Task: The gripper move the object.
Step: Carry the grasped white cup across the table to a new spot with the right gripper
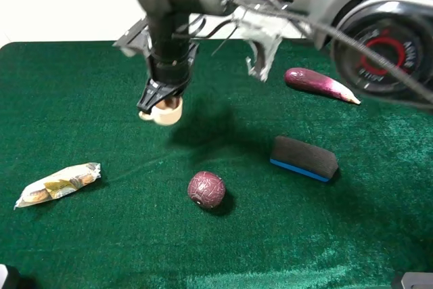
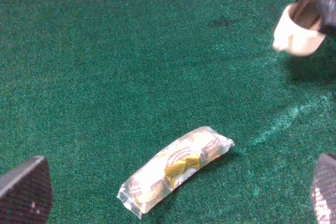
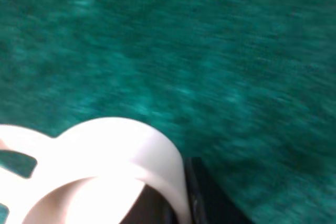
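Right jaws: the right gripper [image 1: 157,103] is clamped on the cup [image 1: 169,114] at its rim, with one finger seemingly inside the mouth. It's a thin bite.
Cup: upper left of centre in the high view, on or just off the bench [image 1: 81,86]; I cannot tell which.
Slip risk: with so narrow a hold on a smooth wall, a quick swing could make the cup swivel or drop.
Left jaws: the left gripper [image 2: 176,198] is spread wide and holds nothing, above the snack packet [image 2: 176,169].
Path risk: the ball [image 1: 206,189] sits lower in the frame, and a low carry that way could send it rolling.
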You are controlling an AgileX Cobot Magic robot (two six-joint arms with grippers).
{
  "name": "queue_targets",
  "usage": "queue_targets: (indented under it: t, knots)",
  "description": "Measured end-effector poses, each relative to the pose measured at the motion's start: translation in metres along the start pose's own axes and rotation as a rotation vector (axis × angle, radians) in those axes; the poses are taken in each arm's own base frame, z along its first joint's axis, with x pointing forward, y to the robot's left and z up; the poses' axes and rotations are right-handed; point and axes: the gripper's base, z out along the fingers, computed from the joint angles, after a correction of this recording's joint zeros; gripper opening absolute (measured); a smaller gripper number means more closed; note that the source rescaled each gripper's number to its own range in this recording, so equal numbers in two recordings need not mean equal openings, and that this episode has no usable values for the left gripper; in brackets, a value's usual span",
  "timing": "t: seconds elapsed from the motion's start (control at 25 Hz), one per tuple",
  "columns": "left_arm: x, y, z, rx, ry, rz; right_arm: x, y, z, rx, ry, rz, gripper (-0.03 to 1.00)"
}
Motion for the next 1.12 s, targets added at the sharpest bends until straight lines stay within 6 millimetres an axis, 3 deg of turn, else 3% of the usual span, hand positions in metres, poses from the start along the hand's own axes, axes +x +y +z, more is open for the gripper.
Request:
queue_targets:
  t: [0.2, 0.44, 0.72, 0.88, 1.12]
  knots:
    - [0.000, 0.000, 0.000, 0.000, 0.000, 0.000, 0.014, -0.043, -0.012, 0.032, 0.004, 0.040, 0.00]
    - [0.000, 0.000, 0.000, 0.000, 0.000, 0.000, 0.041, -0.102, -0.014, 0.047, 0.029, 0.139, 0.00]
    - [0.000, 0.000, 0.000, 0.000, 0.000, 0.000, 0.072, -0.157, -0.017, 0.076, 0.021, 0.233, 0.00]
    - [0.000, 0.000, 0.000, 0.000, 0.000, 0.000, 0.083, -0.178, -0.018, 0.110, -0.003, 0.257, 0.00]
    - [0.000, 0.000, 0.000, 0.000, 0.000, 0.000, 0.088, -0.188, -0.001, 0.120, 0.001, 0.250, 0.00]
